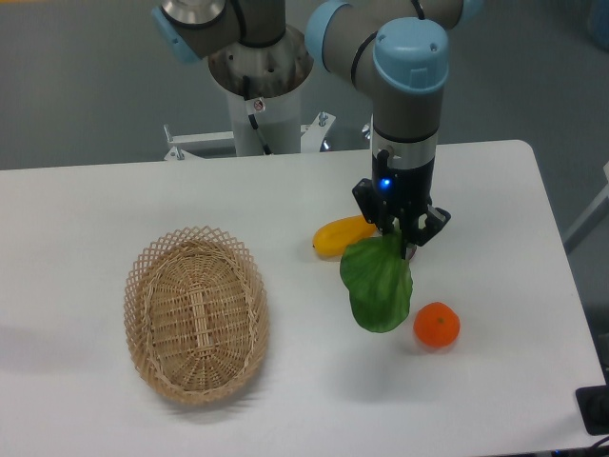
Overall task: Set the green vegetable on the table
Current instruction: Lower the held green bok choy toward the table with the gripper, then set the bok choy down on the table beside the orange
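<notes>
The hand pinches the green vegetable by its stem end, and the leaf hangs down over the tabletop, near the orange (whether its tip touches the surface, I cannot tell). Lowering and release seem to remain.

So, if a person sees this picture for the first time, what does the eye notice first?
Probably the gripper right of centre, shut on the green vegetable, whose leaf hangs down towards the white table. Next come the orange just right of the leaf and the wicker basket on the left.
</notes>
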